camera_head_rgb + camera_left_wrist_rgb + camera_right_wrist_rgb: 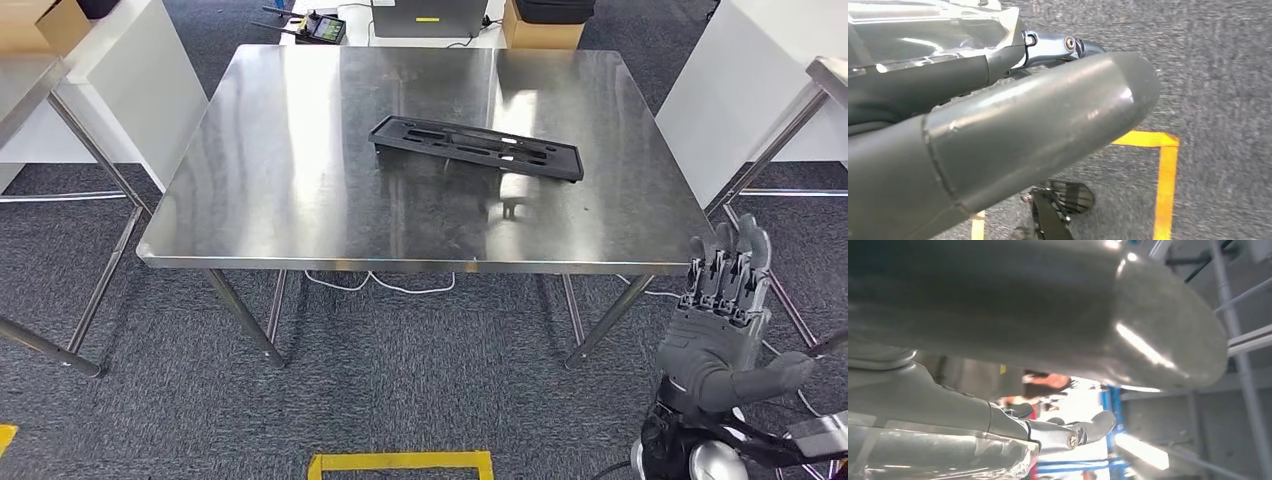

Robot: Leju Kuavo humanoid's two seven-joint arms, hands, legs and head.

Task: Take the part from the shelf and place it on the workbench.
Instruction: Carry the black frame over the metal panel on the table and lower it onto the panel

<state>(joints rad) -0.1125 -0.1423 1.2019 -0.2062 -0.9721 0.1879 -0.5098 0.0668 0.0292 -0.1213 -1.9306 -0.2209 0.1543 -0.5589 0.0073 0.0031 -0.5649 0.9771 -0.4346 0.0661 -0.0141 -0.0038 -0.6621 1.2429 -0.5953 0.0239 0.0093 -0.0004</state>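
A long flat black part (476, 147) with slots lies on the steel workbench (300, 190), right of its middle, nothing touching it. My right hand (722, 318) is raised below the bench's front right corner, fingers straight and apart, thumb out to the side, holding nothing. In the right wrist view the thick grey thumb (1048, 300) and darker fingers (1068, 432) stand apart with nothing between them. In the left wrist view my left hand (998, 135) hangs over grey carpet, thumb and fingers (1058, 47) apart and empty.
White panels and table legs (770, 150) flank the workbench on both sides. Cardboard boxes (540, 35) and a dark grey bin stand behind it. Yellow tape (400, 462) marks the carpet at my feet. Cables (380, 285) lie under the bench.
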